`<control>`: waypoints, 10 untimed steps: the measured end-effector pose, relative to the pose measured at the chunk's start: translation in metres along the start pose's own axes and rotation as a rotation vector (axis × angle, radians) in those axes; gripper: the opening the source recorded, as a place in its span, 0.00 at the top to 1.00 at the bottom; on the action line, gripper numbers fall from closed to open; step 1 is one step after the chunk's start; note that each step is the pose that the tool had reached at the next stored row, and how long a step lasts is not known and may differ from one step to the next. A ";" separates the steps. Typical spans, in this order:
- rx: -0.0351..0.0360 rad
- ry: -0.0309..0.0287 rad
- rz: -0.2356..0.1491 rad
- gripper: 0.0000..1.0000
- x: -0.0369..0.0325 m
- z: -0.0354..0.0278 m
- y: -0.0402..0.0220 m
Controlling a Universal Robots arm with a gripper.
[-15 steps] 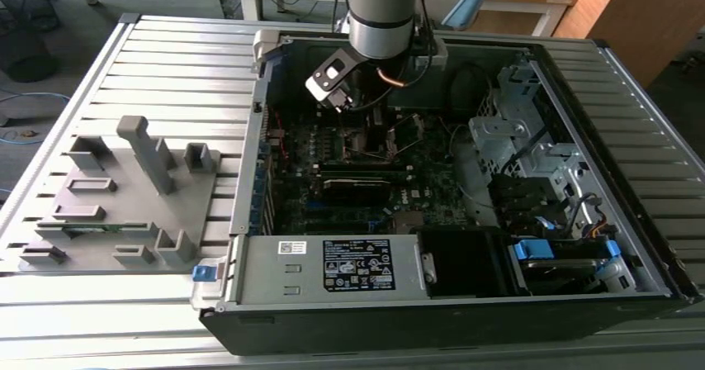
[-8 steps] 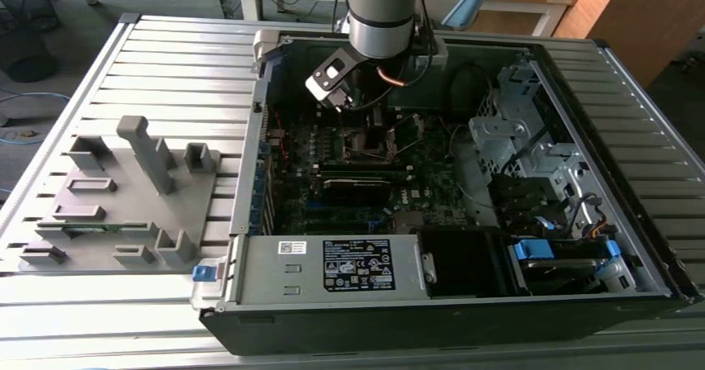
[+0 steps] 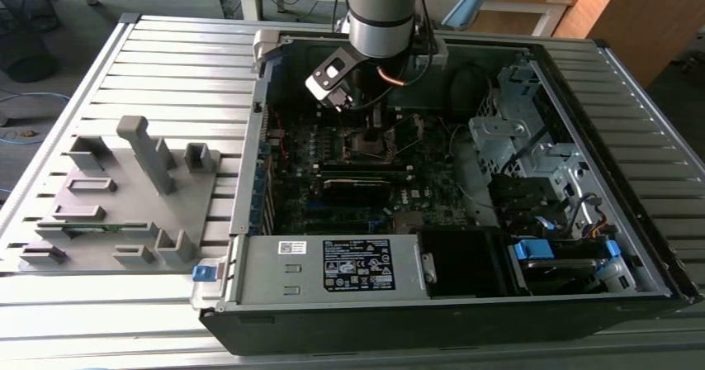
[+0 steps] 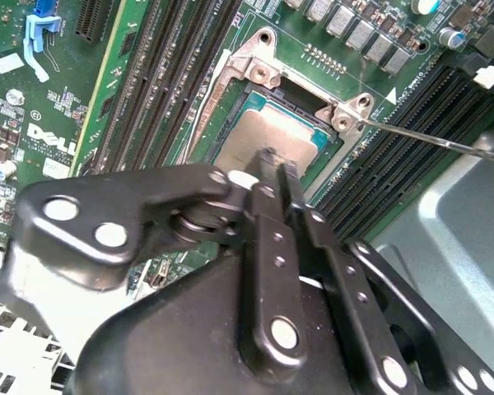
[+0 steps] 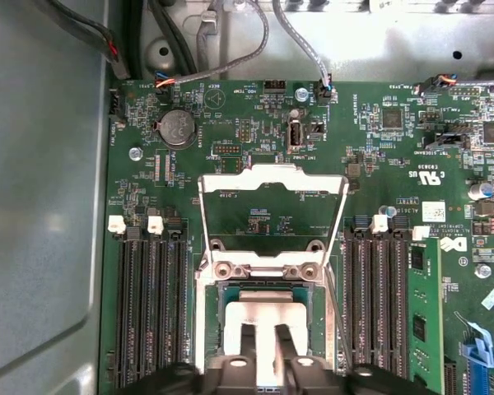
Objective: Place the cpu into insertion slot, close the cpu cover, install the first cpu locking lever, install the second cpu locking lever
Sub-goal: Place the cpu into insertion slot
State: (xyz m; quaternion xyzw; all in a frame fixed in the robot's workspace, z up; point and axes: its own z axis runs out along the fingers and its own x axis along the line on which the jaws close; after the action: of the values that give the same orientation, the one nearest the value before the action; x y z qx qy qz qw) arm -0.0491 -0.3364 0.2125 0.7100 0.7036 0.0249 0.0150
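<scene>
An open dark computer case (image 3: 441, 330) lies on a slatted grey metal counter (image 3: 165, 56), with a dark green motherboard (image 5: 379, 164) inside. The black metal gripper (image 4: 272, 166) of the single arm hangs straight over the board's socket. Its two thin fingers (image 4: 263, 185) are drawn almost together, leaving a narrow slit, and hold nothing. Directly beneath the tips is the cpu (image 4: 251, 140), a flat square chip with a dull grey-brown top. It lies level inside the insertion slot (image 5: 207, 317), a small square socket with a silvery rim, and looks seated. The tips are touching its top or just above it; which is unclear. The cpu cover (image 5: 272, 174), a thin silvery window frame, is swung open. It is hinged on the socket edge nearest the round silver coin battery (image 5: 178, 127). A thin wire locking lever (image 4: 445, 141) juts out from one hinge corner, unlatched.
</scene>
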 end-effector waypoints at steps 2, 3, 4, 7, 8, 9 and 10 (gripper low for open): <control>0.0000 0.0000 0.000 0.83 0.0000 -0.0002 0.0000; 0.0000 0.0000 0.000 0.89 0.0000 -0.0003 0.0000; 0.0000 0.0000 0.000 0.89 0.0000 -0.0004 0.0000; 0.0000 0.0000 0.000 0.89 0.0000 -0.0006 0.0000; 0.0023 0.0000 0.000 0.89 0.0000 -0.0006 0.0001; 0.0082 -0.0001 0.000 0.89 0.0000 -0.0006 0.0001; 0.0083 -0.0003 0.000 0.89 0.0000 -0.0007 0.0001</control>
State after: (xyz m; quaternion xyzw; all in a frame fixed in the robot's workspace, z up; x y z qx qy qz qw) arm -0.0490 -0.3364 0.2132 0.7101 0.7036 0.0219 0.0121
